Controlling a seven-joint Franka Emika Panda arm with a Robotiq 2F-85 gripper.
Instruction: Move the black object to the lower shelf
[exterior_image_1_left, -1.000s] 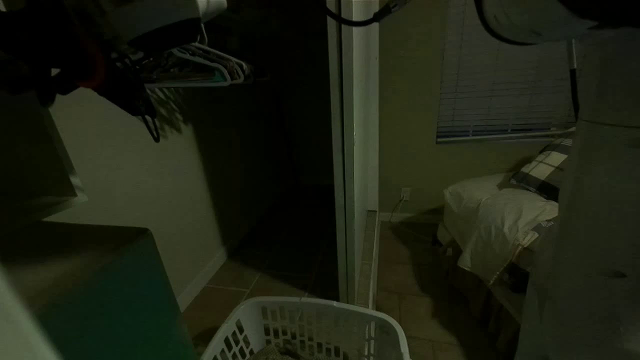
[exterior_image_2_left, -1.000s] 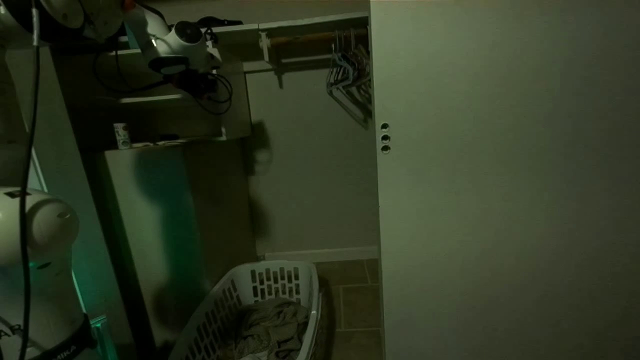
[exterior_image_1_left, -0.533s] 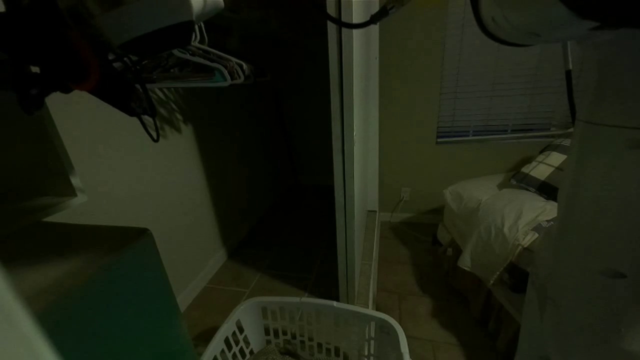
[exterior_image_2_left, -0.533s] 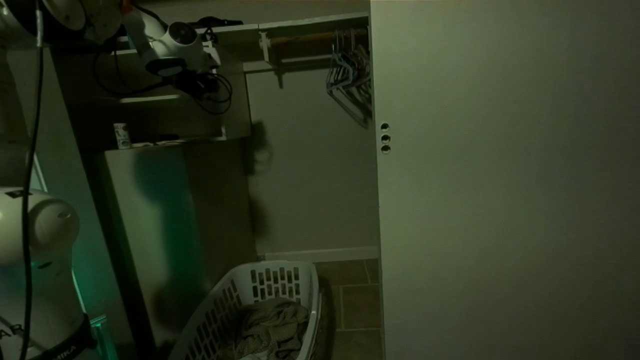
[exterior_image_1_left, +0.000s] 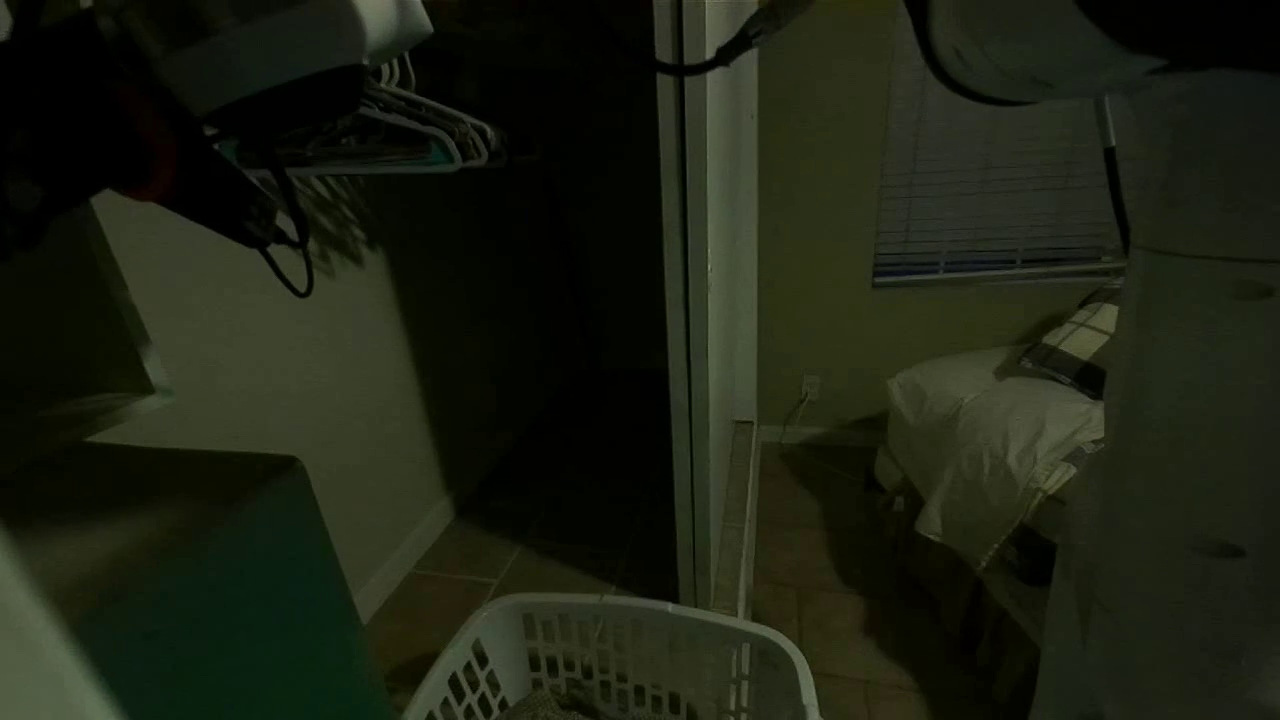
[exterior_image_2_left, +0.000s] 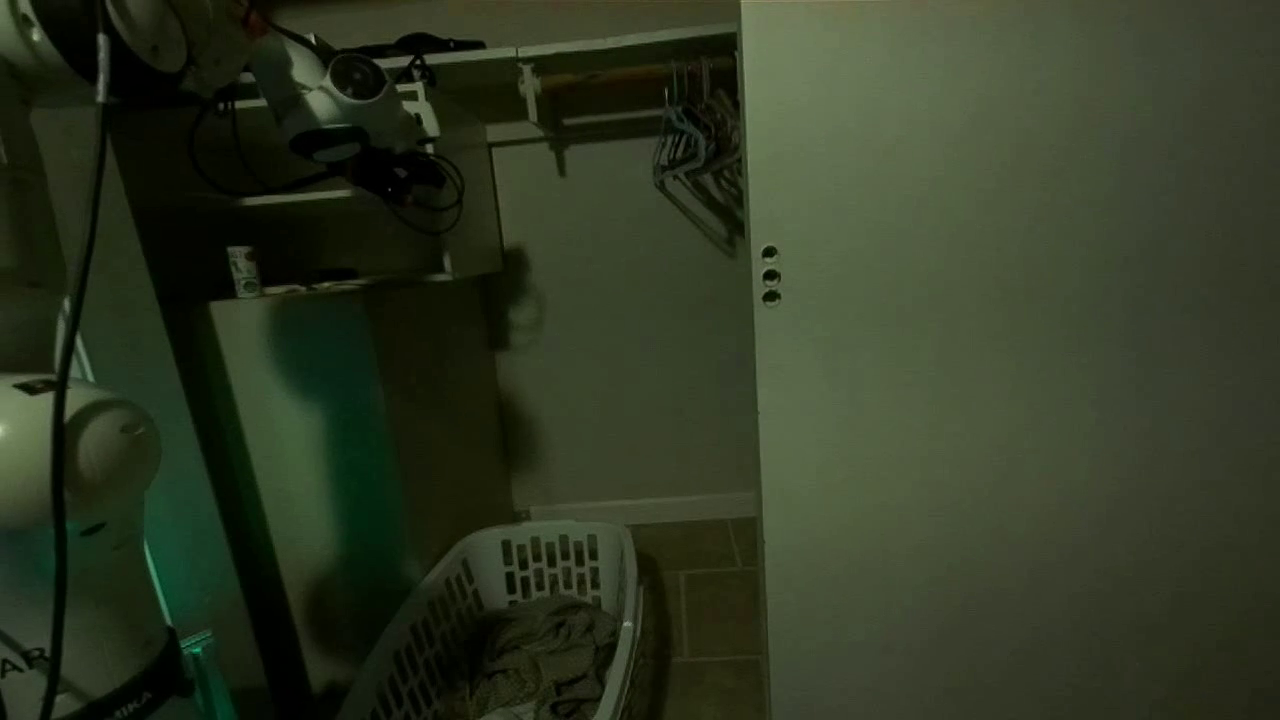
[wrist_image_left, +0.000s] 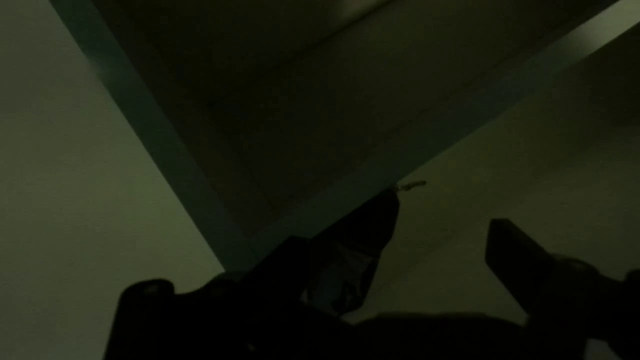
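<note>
White cylinder: standing on the lower shelf, toward its left.
Black object: behind a shelf edge, seemingly one level up; I'd guess light and soft.
Gripper: spread wide, nothing held.
Tab: looks flimsy; I'd take the body crosswise.

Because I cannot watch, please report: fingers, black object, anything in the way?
Fingers open, holding nothing. Black object on top shelf, not yet moved down. Can on bottom shelf, possible obstacle.

Gap between fingers, board edge beyond (dimly lit)
</note>
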